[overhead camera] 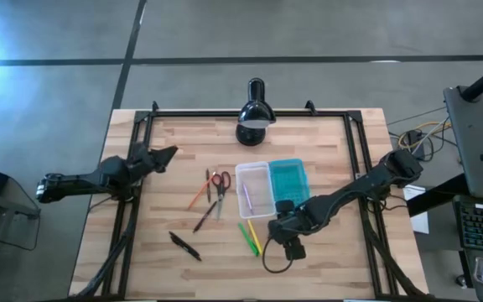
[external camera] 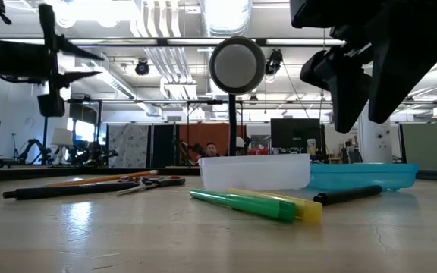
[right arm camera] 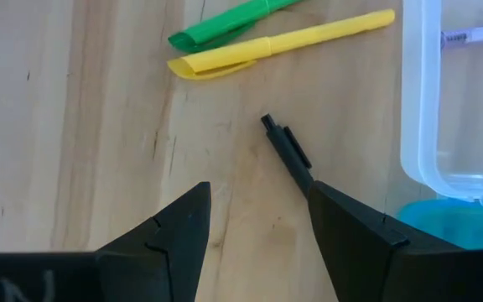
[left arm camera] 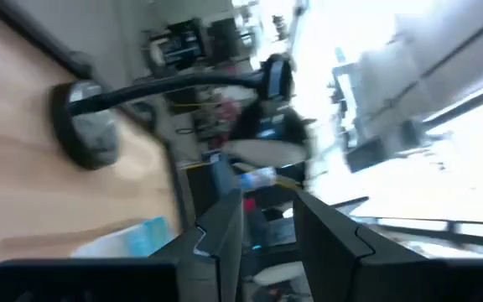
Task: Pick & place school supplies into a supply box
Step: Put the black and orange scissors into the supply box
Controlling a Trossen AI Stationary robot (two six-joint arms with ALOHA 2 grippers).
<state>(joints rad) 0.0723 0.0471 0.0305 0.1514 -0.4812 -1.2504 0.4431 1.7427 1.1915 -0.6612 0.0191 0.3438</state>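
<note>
Two open claw [right arm camera: 258, 231] fingers straddle black pen [right arm camera: 287, 153], lengthwise between.

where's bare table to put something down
Free: the strip between lamp and scissors; the corner left of the lone black pen; the right side past the teal lid. Crowded: mid-table, pens beside the tray, with the right pincer open above a black pen.

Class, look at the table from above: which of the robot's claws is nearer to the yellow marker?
The right claw hovers open just beside the yellow marker. The left claw waits far across the table, near its left edge.
</note>
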